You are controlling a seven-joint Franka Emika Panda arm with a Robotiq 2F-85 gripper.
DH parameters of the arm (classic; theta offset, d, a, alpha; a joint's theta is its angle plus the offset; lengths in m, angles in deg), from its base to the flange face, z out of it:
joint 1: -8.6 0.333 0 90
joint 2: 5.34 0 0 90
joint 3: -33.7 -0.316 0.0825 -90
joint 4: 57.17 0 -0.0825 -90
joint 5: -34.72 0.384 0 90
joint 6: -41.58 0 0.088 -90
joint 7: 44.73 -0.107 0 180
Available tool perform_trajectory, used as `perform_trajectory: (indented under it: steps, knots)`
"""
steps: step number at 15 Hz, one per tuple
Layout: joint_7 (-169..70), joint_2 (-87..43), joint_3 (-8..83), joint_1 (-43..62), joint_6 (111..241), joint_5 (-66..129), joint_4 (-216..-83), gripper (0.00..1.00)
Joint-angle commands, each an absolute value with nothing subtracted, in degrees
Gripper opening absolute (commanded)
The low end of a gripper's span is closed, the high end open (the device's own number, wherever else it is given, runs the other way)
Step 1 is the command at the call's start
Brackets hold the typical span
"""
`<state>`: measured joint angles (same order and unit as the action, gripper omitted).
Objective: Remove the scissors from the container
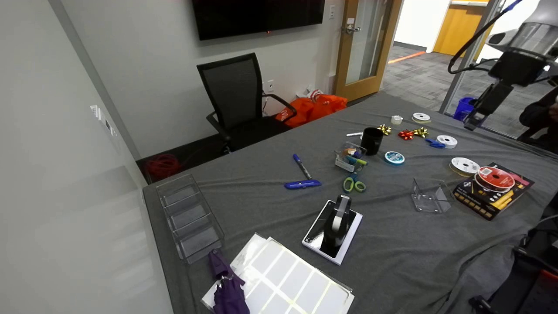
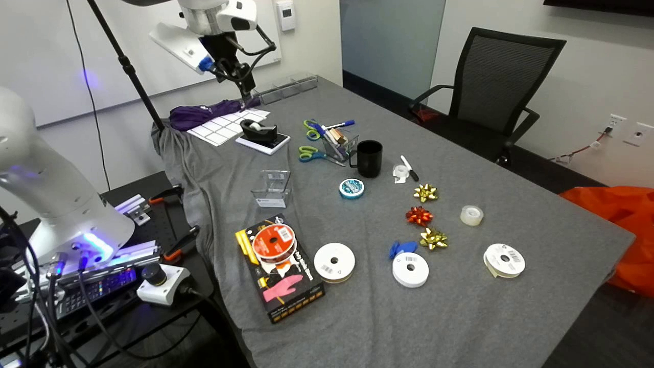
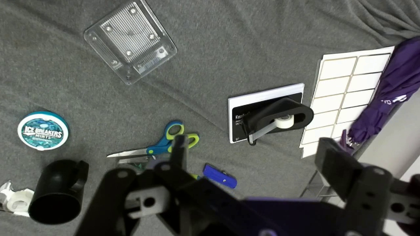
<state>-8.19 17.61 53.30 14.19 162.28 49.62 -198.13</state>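
Aloft, hand (image 3: 254, 157) spread apart — gray cloth-draped table (image 2: 357, 317), scissors (image 2: 311, 130) in clear container (image 1: 343, 164) — black chair (image 1: 231, 87), wall screen (image 1: 259, 17)

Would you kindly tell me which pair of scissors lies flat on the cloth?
The loose pair beside the clear container, blades exposed; the other pair juts handles-out from that container.

The container (image 1: 344, 164) looks like clear, glossy plastic, the tablecloth (image 3: 200, 68) like matt cloth.

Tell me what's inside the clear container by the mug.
Green-handled scissors, a brown item and something blue. Whatever lies beneath them is covered; in the wrist view, the pincer hides much of the container.
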Motion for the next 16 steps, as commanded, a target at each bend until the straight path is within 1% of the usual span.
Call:
perform_trajectory:
  steps: [1, 7, 8, 16]
  knots:
    - [-7.9, 17.0, 50.6, 12.0, 162.4, 50.7, -198.0, 1.00]
    - [-8.1, 16.4, 50.3, 11.9, 162.8, 50.8, -198.0, 1.00]
    - [-8.1, 15.9, 50.0, 12.2, 164.5, 51.2, -198.3, 1.00]
    - [-8.1, 8.4, 44.6, 16.1, 192.2, 57.3, -202.3, 1.00]
